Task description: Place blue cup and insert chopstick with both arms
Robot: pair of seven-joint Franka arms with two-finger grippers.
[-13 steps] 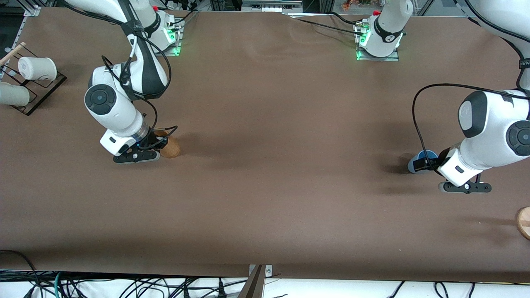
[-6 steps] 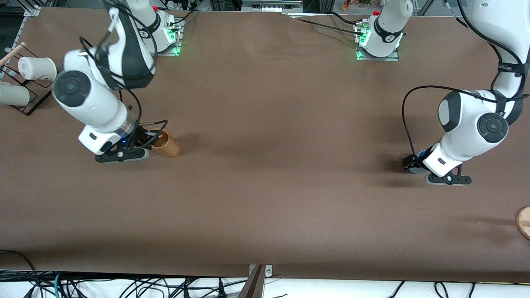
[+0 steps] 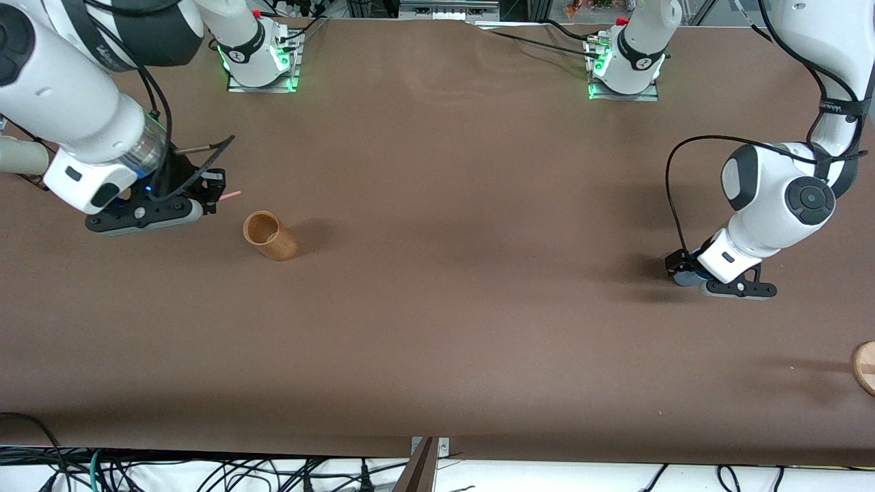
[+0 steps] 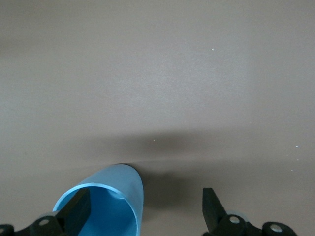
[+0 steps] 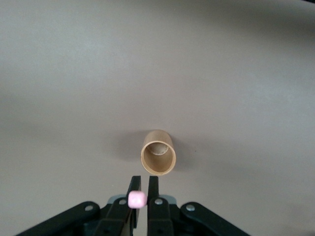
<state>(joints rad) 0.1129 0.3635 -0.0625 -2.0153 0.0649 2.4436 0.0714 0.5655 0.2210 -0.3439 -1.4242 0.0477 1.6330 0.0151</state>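
Light-blue cup (image 4: 110, 199); pink chopstick (image 5: 137, 199); tan wooden cylinder (image 3: 270, 236); brown table (image 3: 451, 205).

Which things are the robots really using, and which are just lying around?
In use:
- blue cup, one finger of the left tool above it
- pink chopstick, pinched in the right tool

Lying about:
- brown wooden holder, standing alone
- white cup at the right arm's end
- wooden disc at the table edge

High front camera, two wrist close-ups
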